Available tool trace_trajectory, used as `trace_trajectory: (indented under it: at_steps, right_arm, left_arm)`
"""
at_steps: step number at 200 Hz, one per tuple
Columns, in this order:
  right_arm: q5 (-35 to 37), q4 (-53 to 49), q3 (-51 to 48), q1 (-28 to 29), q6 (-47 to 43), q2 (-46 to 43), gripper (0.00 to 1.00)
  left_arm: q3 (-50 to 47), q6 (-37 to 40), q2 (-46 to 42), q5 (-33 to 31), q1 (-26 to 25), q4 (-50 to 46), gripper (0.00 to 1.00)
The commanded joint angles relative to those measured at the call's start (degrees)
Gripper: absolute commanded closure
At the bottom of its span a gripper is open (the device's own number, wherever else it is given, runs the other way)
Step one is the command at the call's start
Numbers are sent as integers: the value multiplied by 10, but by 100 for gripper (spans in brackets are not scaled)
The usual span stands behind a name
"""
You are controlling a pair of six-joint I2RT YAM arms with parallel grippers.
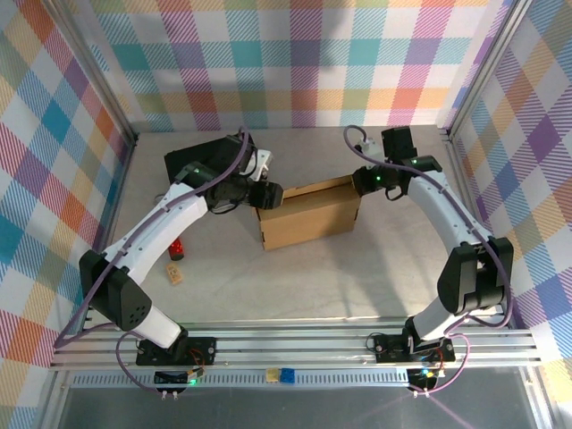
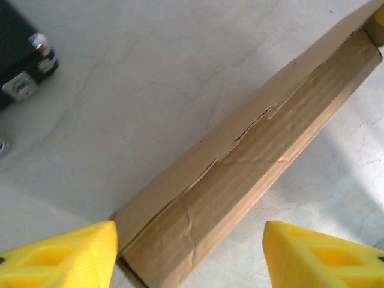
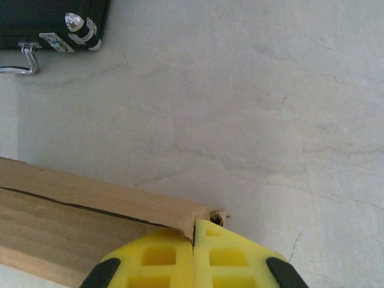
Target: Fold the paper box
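Left pincer (image 2: 189, 255) apart astride 1 paper box (image 2: 240, 165) | right pincer (image 3: 193, 240) together at corner | 1 black case (image 3: 48, 15)

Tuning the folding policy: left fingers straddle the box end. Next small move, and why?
Probably close the left gripper on the paper box: its fingers straddle that end, the top seam gapes, and the shut right gripper sits at the far corner.

The paper box (image 1: 308, 214) sits mid-table (image 1: 357, 277), long side running left to right. The left gripper (image 1: 271, 195) is at its left end and the right gripper (image 1: 360, 181) at its far right corner. Behind it to the left lies a case (image 1: 198, 150) — nearer, by the left edge, a small block (image 1: 175, 273).
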Motion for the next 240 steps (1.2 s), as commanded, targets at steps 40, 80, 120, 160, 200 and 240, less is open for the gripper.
trace_trajectory:
  at_steps: [40,80,120,160,200,240]
  right_arm:
    - [9,-4,10,6,13,19,100]
    - [-3,-10,14,7,9,22,100]
    - [-6,-10,14,7,8,24,100]
    - [-10,-11,17,7,10,31,100]
    - [-13,-12,22,8,8,34,100]
    - [-16,-14,25,8,7,37,100]
  left_arm:
    - [71,-45,1,-7,46,-167,43]
    - [73,3,6,-36,46,-209,43]
    - [74,31,26,-41,47,-177,45]
    - [91,18,81,-35,46,-164,59]
    - [93,18,91,-47,46,-144,61]
    - [100,15,105,-36,47,-143,77]
